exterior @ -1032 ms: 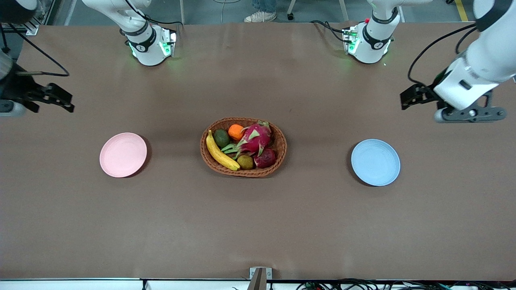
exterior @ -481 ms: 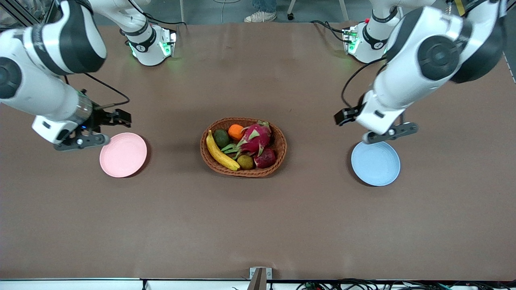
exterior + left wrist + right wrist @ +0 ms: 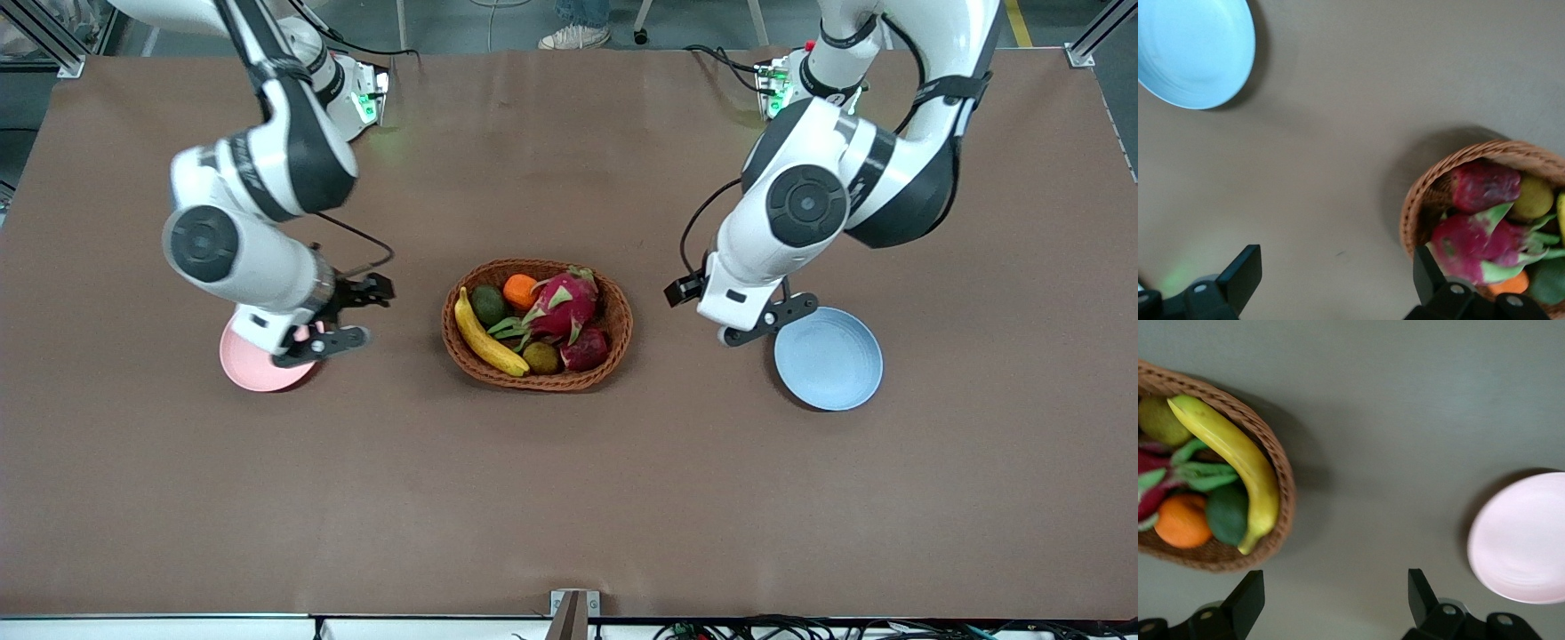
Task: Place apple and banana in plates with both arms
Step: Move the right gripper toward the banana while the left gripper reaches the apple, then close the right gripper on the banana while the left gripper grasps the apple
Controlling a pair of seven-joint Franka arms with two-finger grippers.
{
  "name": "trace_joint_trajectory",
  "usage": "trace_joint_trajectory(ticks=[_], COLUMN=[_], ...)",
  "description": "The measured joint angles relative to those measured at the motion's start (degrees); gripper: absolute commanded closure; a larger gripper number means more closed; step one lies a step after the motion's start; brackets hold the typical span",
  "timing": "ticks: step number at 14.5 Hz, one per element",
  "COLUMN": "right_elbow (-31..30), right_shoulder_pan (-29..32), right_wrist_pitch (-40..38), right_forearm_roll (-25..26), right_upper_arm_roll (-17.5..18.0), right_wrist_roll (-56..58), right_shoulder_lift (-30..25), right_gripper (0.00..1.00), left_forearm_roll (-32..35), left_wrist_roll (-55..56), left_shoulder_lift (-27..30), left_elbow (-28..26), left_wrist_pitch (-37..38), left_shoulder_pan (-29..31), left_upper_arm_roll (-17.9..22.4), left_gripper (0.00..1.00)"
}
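The yellow banana (image 3: 487,336) and the dark red apple (image 3: 584,348) lie in a wicker basket (image 3: 613,293) at the table's middle. The banana also shows in the right wrist view (image 3: 1238,460), the apple in the left wrist view (image 3: 1485,187). The pink plate (image 3: 242,366) lies toward the right arm's end, partly hidden by that arm's wrist. The blue plate (image 3: 829,358) lies toward the left arm's end. My right gripper (image 3: 380,290) is open and empty over the table between the pink plate and basket. My left gripper (image 3: 680,290) is open and empty between the basket and blue plate.
The basket also holds a pink dragon fruit (image 3: 562,302), an orange (image 3: 520,291), an avocado (image 3: 488,304) and a kiwi (image 3: 540,357). The blue plate (image 3: 1195,50) and the pink plate (image 3: 1525,540) show in the wrist views.
Both arms have swung in from the table's ends toward the basket. The right wrist now covers part of the pink plate. The fruit and plates have not moved.
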State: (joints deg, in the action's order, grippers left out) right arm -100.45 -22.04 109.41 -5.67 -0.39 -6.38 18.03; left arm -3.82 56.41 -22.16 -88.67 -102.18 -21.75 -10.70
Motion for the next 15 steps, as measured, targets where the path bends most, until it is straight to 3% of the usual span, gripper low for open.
trace_joint_trajectory(ticks=[5, 9, 15], right_elbow=[0.0, 0.0, -1.9], right_shoulder_pan=[-9.6, -9.3, -9.3], right_wrist_pitch=[7.3, 8.0, 7.8], right_forearm_roll=[0.0, 0.0, 0.0], right_upper_arm_roll=[0.0, -0.8, -0.9], right_wrist_roll=[-14.5, -14.9, -15.4], right_shoulder_lift=[6.1, 8.0, 8.3], right_gripper=[0.16, 0.24, 0.30], left_forearm_roll=[-1.4, -1.4, -2.2], left_wrist_roll=[11.0, 19.4, 21.5], left_shoulder_lift=[-6.3, -11.1, -15.9], left_elbow=[0.0, 0.1, 0.2], left_wrist_pitch=[-11.1, -21.1, -26.4], left_shoulder_pan=[-4.3, -7.5, -8.1], left_upper_arm_roll=[0.0, 0.0, 0.1], left_gripper=[0.00, 0.00, 0.00])
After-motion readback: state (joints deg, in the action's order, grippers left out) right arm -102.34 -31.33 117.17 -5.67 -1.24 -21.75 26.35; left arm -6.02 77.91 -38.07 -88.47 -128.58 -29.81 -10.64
